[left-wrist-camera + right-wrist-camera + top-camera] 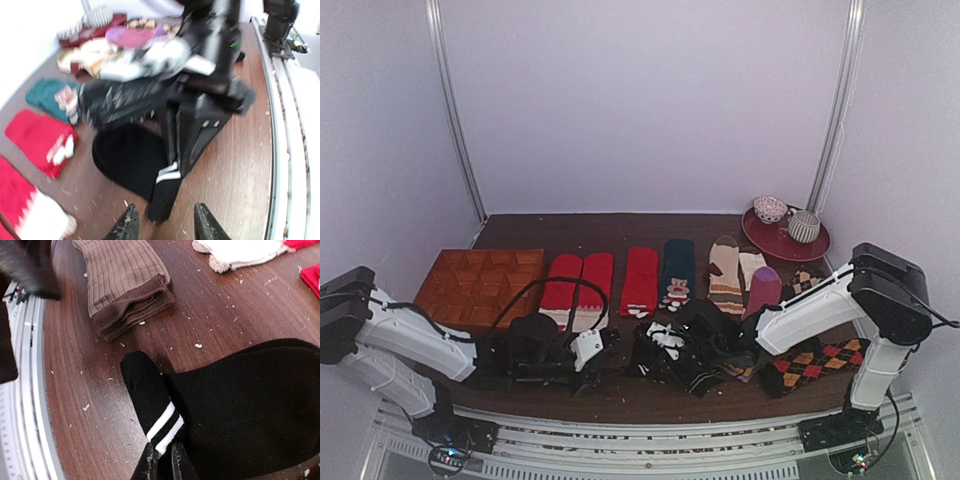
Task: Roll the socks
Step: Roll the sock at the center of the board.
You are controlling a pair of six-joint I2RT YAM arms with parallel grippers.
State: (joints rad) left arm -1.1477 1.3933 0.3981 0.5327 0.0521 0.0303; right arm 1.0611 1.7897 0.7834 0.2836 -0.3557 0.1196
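A black ankle sock with a white-banded cuff (156, 407) lies partly lifted on the brown table, beside a broad black sock panel (250, 405). My right gripper (164, 465) is shut on the cuff at the white bands. In the left wrist view the same cuff end (167, 192) hangs to the table just ahead of my open left gripper (166, 225), which touches nothing. The black body of my right gripper shows blurred above it. In the top view the black socks (665, 350) lie between my left gripper (595, 350) and my right gripper (705, 330).
A wooden compartment tray (480, 285) sits at the left. Red socks (578, 285), a teal sock (677, 270) and a striped tan sock (725, 275) lie in a row behind. Argyle socks (815, 365) lie at the right, and a folded brown sock (125, 285) is near the rail (25, 405).
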